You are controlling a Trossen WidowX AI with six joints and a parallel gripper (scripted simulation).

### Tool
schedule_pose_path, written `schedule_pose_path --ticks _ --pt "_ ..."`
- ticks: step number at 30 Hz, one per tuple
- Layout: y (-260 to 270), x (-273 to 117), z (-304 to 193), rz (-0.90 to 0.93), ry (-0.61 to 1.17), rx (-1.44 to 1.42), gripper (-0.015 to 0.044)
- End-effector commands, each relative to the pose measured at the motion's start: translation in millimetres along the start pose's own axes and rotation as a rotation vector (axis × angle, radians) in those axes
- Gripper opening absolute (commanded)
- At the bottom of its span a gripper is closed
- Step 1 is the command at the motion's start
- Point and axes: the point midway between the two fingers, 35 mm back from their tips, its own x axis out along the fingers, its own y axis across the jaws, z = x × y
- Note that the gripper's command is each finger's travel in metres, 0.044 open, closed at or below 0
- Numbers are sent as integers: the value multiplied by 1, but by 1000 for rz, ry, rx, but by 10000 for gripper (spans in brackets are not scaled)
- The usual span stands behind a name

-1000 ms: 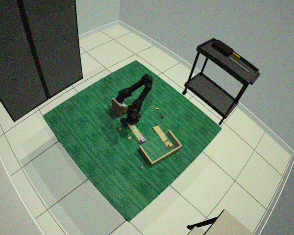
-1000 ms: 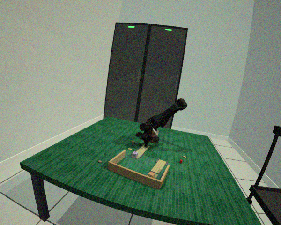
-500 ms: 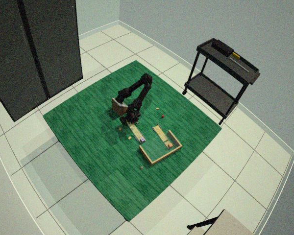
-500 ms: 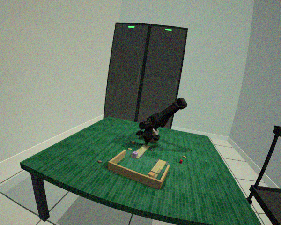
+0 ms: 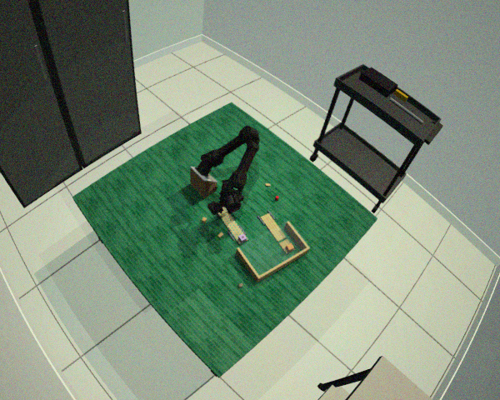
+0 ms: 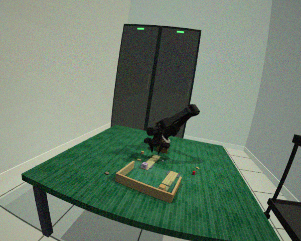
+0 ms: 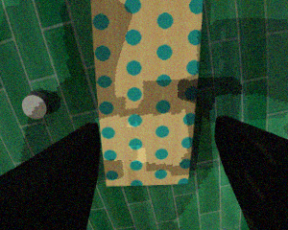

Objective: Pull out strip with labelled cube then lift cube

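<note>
A tan strip with teal dots (image 5: 230,222) (image 6: 153,161) (image 7: 149,57) lies on the green table and shows no break. A pale purple cube (image 5: 242,237) (image 6: 144,165) sits on its far end; its label is too small to read. A second tan strip (image 5: 272,227) (image 6: 170,177) lies to its side, with a gap before a short end piece. An orange cube (image 5: 289,247) (image 6: 162,186) sits on that piece. My gripper (image 5: 222,210) (image 6: 155,152) (image 7: 157,129) is open and empty above the dotted strip's near end, one finger beyond each long edge.
A low three-sided wooden wall (image 5: 282,263) (image 6: 145,187) stands around the second strip's far end. Small orange blocks (image 5: 203,218) (image 5: 220,234) (image 6: 142,152) (image 6: 139,159), a red cylinder (image 5: 277,197) (image 6: 193,172), a tan block (image 5: 267,184) (image 6: 197,167) and a stone (image 5: 240,285) (image 6: 107,172) lie about.
</note>
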Motion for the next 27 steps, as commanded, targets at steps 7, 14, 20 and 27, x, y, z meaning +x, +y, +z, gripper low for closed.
schedule_pose_path --ticks 7,14,20,27 --pt "-3 -4 38 3 -5 5 440" --pt "-5 -8 66 3 -6 4 440" --pt "-6 -10 89 3 -7 3 440" --pt "-7 -14 117 3 -8 2 440"
